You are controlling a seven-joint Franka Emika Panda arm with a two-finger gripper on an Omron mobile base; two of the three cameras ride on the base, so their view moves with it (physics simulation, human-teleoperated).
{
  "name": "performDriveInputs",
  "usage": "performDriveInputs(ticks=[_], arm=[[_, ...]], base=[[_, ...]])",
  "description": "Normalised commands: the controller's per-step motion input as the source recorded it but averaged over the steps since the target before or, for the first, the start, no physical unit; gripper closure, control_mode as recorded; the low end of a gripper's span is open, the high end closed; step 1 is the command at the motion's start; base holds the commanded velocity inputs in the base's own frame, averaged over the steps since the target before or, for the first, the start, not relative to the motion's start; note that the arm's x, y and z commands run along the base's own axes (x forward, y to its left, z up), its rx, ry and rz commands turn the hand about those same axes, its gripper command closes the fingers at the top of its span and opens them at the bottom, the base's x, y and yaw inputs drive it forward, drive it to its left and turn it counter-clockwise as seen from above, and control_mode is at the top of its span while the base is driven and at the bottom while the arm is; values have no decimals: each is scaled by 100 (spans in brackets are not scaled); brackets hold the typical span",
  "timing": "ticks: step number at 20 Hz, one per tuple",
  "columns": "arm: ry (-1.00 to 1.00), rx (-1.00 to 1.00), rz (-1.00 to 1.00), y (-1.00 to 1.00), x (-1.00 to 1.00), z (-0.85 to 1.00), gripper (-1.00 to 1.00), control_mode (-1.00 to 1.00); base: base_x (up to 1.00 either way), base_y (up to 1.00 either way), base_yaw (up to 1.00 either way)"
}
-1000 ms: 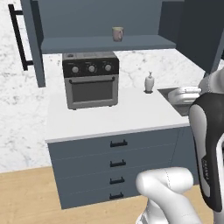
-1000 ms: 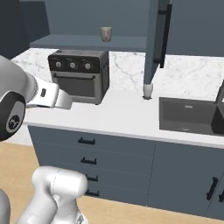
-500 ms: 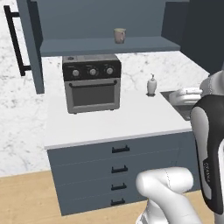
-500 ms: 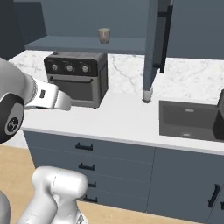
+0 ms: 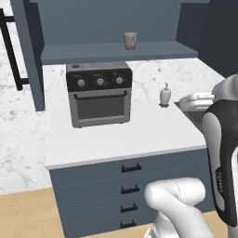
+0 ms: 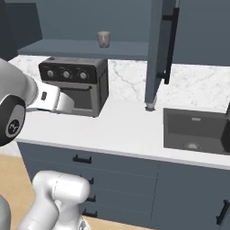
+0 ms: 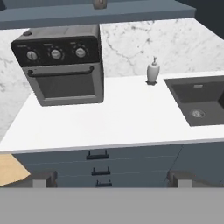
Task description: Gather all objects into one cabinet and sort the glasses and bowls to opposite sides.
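base rolling closer, cabinet open, nothing held yet

left base view: whole scene shifted and nearer than a second ago, so camera travel, not moved things; beige mug [image 5: 130, 40] alone on cabinet [image 5: 116, 51] floor above toaster oven [image 5: 99, 93]. right base view: mug [image 6: 103, 39] unmoved there. hand view: gripper [image 7: 109, 178] spread fully wide, empty, well short of counter [image 7: 122, 122]; gathering still ahead.

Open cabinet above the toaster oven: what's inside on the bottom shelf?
One beige mug stands on the cabinet's bottom shelf, above the toaster oven. Upper shelf is out of frame.
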Motion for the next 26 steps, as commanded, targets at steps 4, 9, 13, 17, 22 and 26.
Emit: performDriveInputs(ticks=[4, 9, 13, 17, 22, 26], arm=[[0, 0, 0, 0, 0, 0, -100, 100], [0, 0, 0, 0, 0, 0, -100, 100], [0, 0, 0, 0, 0, 0, -100, 100], [0, 0, 0, 0, 0, 0, -100, 100], [0, 0, 0, 0, 0, 0, -100, 100], [0, 0, 0, 0, 0, 0, -100, 100]], base=[[35, 0, 0], [29, 0, 0], [37, 0, 0], [48, 0, 0], [47, 0, 0], [38, 0, 0]])
